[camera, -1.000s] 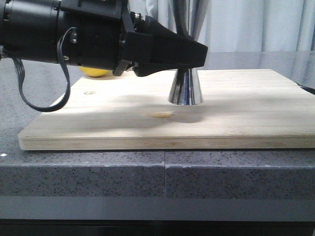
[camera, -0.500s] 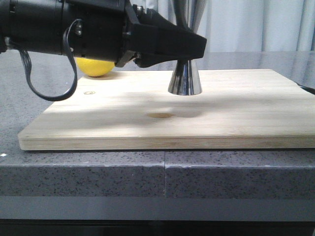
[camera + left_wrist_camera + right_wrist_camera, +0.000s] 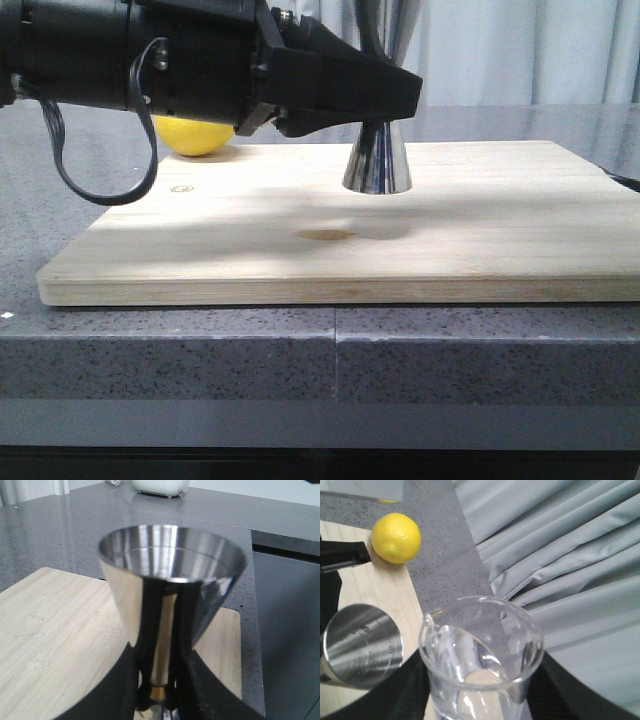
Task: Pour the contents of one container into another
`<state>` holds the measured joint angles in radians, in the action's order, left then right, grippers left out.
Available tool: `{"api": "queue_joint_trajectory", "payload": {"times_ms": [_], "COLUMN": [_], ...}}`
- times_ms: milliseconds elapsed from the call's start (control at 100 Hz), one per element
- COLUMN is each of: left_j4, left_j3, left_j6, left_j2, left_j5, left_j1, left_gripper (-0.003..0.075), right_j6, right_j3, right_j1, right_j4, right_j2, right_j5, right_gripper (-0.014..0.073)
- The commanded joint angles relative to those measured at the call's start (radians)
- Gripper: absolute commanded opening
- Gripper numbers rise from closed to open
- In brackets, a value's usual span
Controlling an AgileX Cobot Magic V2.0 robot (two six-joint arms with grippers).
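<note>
Your small clear glass beaker (image 3: 481, 660) shows only in the right wrist view: a smooth, thin-walled round cup with a pinched pouring lip at its rim, held upright between the black fingers of your right gripper (image 3: 480, 700), whose jaws are closed on its lower body. Whether it holds any liquid you cannot tell from the glare. Just beside the beaker sits the one tall shiny steel hourglass-shaped jigger (image 3: 377, 160), its open brushed mouth lower than the beaker's rim and apart from it. The jigger is mirror-polished, two cones meeting at a narrow waist with a gold ring that you can see in the left wrist view, and faint stamped marks line the inside of the upper cup. Your left gripper (image 3: 159, 700) clamps that waist, black fingers tight on both sides. In the front view the jigger's flared base hangs slightly above the pale wooden cutting board (image 3: 480, 240), which has fine straight grain and one small brownish knot ahead of the jigger. Beyond the jigger, at the board's far left edge, rests a single dimpled yellow lemon (image 3: 396, 537) on the wood. Behind everything hangs a pleated grey curtain (image 3: 560, 555).
</note>
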<state>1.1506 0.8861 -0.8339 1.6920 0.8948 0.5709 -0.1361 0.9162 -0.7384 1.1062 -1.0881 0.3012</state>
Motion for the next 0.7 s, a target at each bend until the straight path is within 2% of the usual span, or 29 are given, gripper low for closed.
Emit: {"api": "queue_joint_trajectory", "payload": {"times_ms": [0,690], "left_j4": [-0.049,-0.051], "left_j3": [0.029,0.029], "left_j6": [-0.005,-0.005], "left_j2": [-0.048,-0.048], "left_j5": [0.060,0.060], "left_j1": [0.002,0.002], "left_gripper": [-0.0021,-0.0021], "right_j6": [0.009,0.009], "right_j3": [0.036,0.036], "right_j1": [-0.003,-0.003], "right_j4": [0.044,0.114], "right_j2": [0.022,0.022], "right_j5": [-0.021,-0.021], "right_gripper": [0.0272,0.0272]}}
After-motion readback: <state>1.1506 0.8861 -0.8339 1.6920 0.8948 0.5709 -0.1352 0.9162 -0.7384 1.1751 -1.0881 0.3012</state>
